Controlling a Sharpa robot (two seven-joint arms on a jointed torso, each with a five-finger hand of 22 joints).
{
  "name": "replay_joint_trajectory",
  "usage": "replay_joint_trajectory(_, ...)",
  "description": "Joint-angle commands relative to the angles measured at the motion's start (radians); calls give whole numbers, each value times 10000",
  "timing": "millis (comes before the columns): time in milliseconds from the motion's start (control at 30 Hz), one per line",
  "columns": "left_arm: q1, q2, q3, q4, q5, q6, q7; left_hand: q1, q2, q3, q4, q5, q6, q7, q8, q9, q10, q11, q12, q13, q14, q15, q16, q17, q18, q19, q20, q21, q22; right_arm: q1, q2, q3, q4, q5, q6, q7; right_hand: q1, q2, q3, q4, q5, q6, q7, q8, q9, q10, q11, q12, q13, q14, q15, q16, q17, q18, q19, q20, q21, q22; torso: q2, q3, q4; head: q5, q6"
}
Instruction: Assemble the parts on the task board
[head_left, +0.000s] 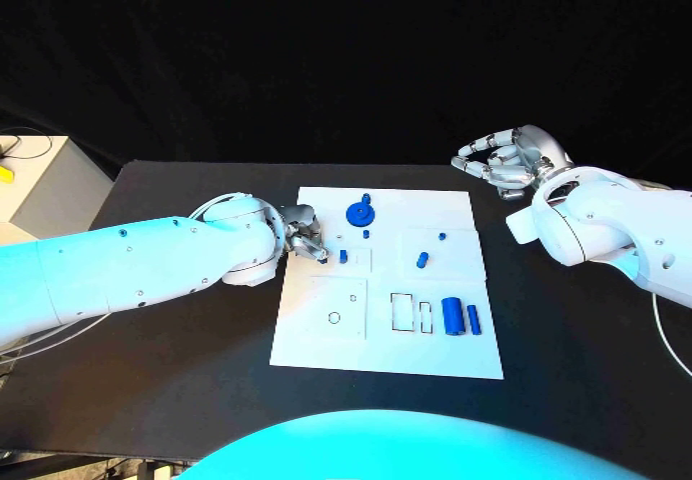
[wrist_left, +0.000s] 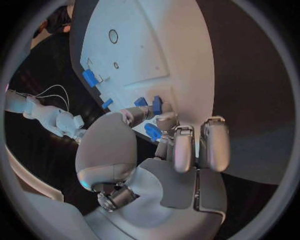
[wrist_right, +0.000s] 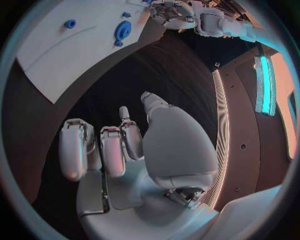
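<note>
Left hand (head_left: 304, 238): at the left edge of the white board (head_left: 335, 345), fingers bunched together over its upper left part, beside a small blue peg (head_left: 343, 256); the left wrist view shows the fingertips (wrist_left: 164, 121) close around small blue pieces (wrist_left: 156, 104) on the board's edge, but whether any piece is actually pinched cannot be told. Right hand (head_left: 505, 160): raised over the black table (head_left: 173, 380) beyond the board's upper right corner, well apart from the board, fingers curled inward with nothing in them; the right wrist view shows the same hand (wrist_right: 125, 145) with its fingers folded toward the palm above bare tabletop. Board: white plate in the middle of the table, printed with outlined slots. Parts on it: a round blue disc (head_left: 362, 212) near the top centre with a tiny blue piece just below it; a short blue pin (head_left: 423, 260) and a smaller blue dot (head_left: 441, 237) in the upper right quarter; a thick blue cylinder (head_left: 453, 316) and a thin blue bar (head_left: 473, 319) lying side by side, just beside two empty rectangular outlines in the lower right quarter. A small oval outline sits in the lower left quarter.
</note>
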Motion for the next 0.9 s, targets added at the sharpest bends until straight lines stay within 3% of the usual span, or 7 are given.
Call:
replay_joint_trajectory(33,-30,-47,-12,48,213,-721,249,235,159,875,-937,-10,226,-225,71,104,19,-46,0,-12,1018,-61,34,2498,-159,37,-11,55,524,-7,-6,1,20,-37,122,107,-99,-22,58,-26,67,-49,15,33,8,-66,-20,-54,937,636,8,-67,1035,117,182,22,-60,1279,2,-3,-1,-10,2)
replay_joint_trajectory(367,-50,-126,-8,98,398,-1165,382,238,164,869,-935,-29,230,-223,74,104,21,-42,-5,-23,1016,-61,30,2491,-166,55,-12,68,550,-8,-12,1,22,-37,125,107,-99,-22,58,-26,67,-49,15,33,8,-66,-20,-54,937,636,8,-67,1035,117,182,22,-60,1279,2,-2,0,-18,2)
replay_joint_trajectory(900,-81,-30,-10,8,568,-966,346,239,170,860,-930,-50,235,-219,77,103,29,-39,-4,-25,1016,-59,30,2491,-168,63,-13,73,560,-17,-11,1,6,-38,144,102,-139,-16,86,-30,77,-58,13,47,10,-59,-22,-48,932,639,6,-69,1042,114,190,18,-57,1283,-1,1,2,-19,2)
